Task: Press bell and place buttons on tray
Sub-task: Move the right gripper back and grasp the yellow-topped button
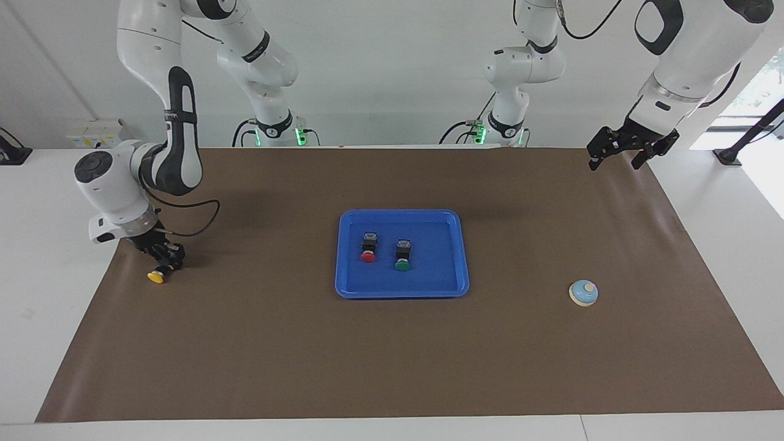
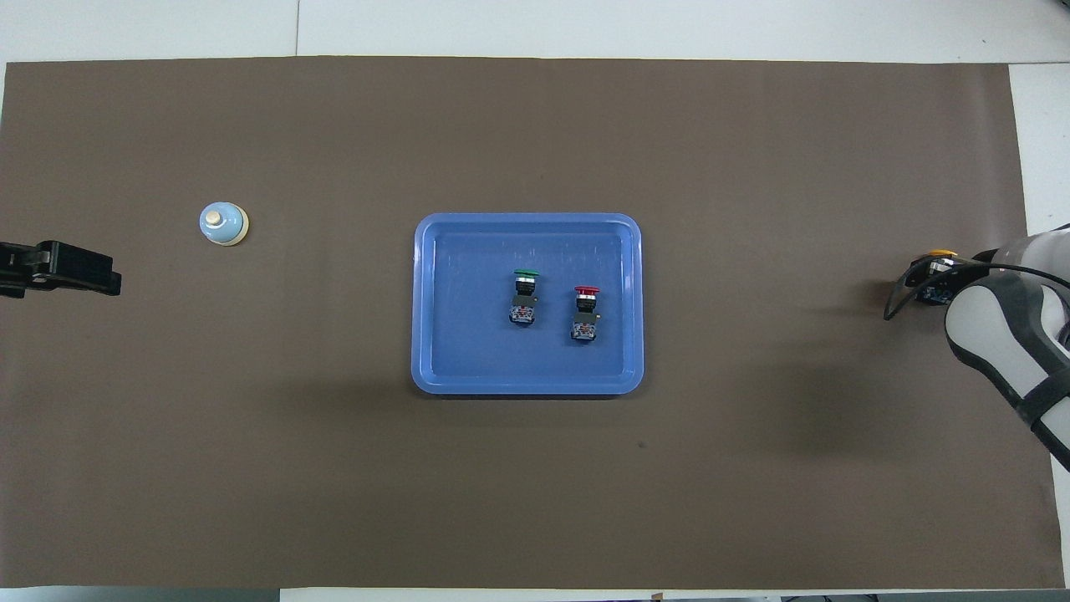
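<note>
While red button (image 1: 367, 256) and green button (image 1: 402, 264) lie in the tray (image 1: 453, 288), I see right gripper (image 1: 164, 262) fingers closing around yellow button (image 1: 155, 277) at the worktop's (image 1: 306, 367) right-arm end; bell (image 1: 584, 293) sits toward the left arm's end; left gripper (image 1: 614, 154) waits raised, fingers apart.

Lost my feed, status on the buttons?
Right gripper down on yellow button; left gripper waits raised. Red button, green button on tray. Path unobstructed.

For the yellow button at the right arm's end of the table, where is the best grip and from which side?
Grip the black body, not the cap, coming down from above. The yellow button lies on its side on the brown mat, cap pointing away from the robots, so the body's flanks face a descending gripper. The right gripper is already down at that body; its contact cannot be read.
</note>
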`<action>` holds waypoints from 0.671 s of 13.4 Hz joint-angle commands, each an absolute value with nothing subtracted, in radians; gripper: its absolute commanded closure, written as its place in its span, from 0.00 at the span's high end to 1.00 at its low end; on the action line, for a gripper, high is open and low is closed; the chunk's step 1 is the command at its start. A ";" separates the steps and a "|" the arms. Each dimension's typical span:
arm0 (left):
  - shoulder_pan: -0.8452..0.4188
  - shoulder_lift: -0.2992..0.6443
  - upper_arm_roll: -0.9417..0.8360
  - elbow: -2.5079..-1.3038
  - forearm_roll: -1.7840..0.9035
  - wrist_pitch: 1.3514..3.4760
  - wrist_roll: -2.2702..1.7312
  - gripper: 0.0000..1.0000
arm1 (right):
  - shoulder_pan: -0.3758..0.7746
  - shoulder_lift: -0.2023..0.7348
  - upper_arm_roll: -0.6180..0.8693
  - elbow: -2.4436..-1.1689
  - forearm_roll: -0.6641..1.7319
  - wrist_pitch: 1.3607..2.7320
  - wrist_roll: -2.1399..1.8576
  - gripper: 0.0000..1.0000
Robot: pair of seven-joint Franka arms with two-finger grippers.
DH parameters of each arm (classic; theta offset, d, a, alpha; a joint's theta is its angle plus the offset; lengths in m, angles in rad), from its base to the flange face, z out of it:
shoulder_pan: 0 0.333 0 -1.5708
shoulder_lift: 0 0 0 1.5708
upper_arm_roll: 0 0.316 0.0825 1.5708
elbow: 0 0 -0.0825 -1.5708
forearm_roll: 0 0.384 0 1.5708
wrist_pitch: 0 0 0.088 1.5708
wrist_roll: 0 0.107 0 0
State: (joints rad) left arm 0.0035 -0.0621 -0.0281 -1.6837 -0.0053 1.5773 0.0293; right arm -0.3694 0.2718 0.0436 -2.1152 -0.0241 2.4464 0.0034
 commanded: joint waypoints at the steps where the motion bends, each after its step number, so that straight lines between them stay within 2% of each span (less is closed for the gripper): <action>1: 0.000 -0.080 -0.021 -1.700 -0.009 1.578 0.031 1.00 | -0.379 0.264 0.058 -2.108 -0.028 2.409 -0.043 0.00; 4: -0.002 -0.080 -0.021 -1.700 -0.011 1.578 0.031 1.00 | -0.321 0.252 0.061 -2.016 -0.028 2.285 -0.034 0.00; 6: 0.000 -0.080 -0.021 -1.700 -0.011 1.578 0.031 1.00 | -0.250 0.249 0.061 -1.900 -0.028 2.142 0.006 0.00; 9: -0.002 -0.080 -0.021 -1.700 -0.011 1.578 0.031 1.00 | -0.093 0.261 0.061 -1.734 -0.028 1.946 0.168 0.00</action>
